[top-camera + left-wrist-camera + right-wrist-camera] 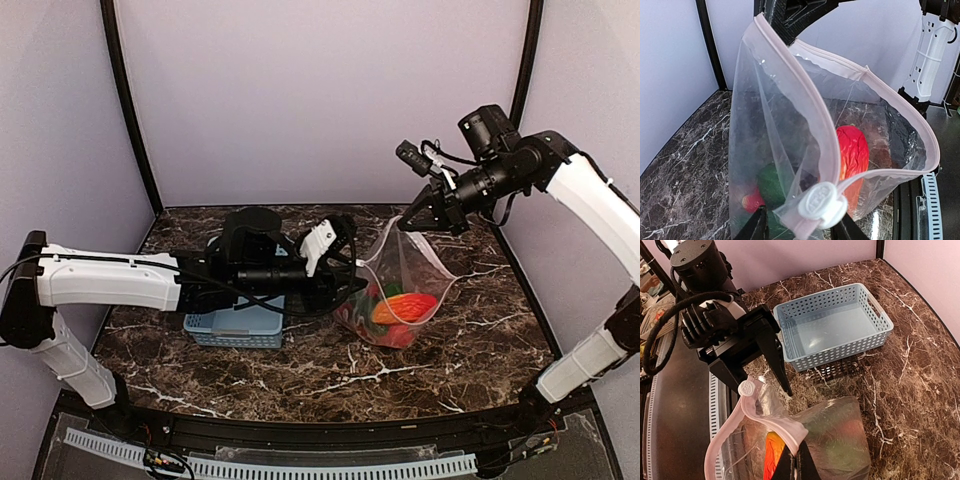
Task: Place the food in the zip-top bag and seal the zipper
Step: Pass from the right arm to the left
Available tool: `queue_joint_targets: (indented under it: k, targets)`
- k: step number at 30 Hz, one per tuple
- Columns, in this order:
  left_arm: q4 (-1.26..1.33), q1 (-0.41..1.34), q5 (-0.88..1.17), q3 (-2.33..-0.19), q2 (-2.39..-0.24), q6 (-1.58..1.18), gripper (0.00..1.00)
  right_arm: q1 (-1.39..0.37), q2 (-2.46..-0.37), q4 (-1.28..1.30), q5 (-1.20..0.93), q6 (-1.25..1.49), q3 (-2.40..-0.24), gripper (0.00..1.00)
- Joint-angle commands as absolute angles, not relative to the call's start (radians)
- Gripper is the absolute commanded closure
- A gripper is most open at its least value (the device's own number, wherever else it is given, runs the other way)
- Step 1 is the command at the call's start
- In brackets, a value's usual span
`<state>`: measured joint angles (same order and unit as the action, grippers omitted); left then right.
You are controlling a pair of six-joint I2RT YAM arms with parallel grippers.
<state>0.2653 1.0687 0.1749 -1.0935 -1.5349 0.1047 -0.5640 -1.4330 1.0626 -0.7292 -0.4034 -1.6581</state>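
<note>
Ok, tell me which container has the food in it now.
The clear zip-top bag: red and green food shows through its plastic. The light blue basket beside it has only a bare floor.

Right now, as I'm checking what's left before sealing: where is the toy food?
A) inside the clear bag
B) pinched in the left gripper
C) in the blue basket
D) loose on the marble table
A: the red and green pieces of food show through the zip-top bag, while the blue basket holds nothing.
</note>
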Motion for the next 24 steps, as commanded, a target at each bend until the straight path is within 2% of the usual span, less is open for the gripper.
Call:
queue_joint_targets:
  k: [1, 4, 8, 12, 17, 24]
  targets:
    - [0.343, 1.047, 0.227, -1.062, -1.564, 0.086, 0.62, -0.580, -1.446, 1.046, -0.750, -0.412, -1.664, 1.00]
    - [0.364, 1.044, 0.231, -1.060, -1.579, 0.081, 0.72, -0.579, -1.454, 1.046, -0.730, -0.414, -1.663, 1.00]
    - [0.395, 1.042, 0.210, -1.053, -1.589, 0.066, 0.80, -0.580, -1.472, 1.047, -0.671, -0.405, -1.663, 1.00]
    - [0.427, 1.036, 0.181, -1.045, -1.598, 0.020, 0.87, -0.580, -1.486, 1.091, -0.628, -0.392, -1.721, 0.86]
    - [0.458, 1.030, 0.134, -1.039, -1.599, -0.055, 0.97, -0.580, -1.426, 1.099, -0.628, -0.400, -1.732, 0.75]
    - [0.455, 1.026, 0.051, -1.041, -1.608, -0.109, 0.99, -0.595, -1.335, 1.112, -0.679, -0.418, -1.701, 0.71]
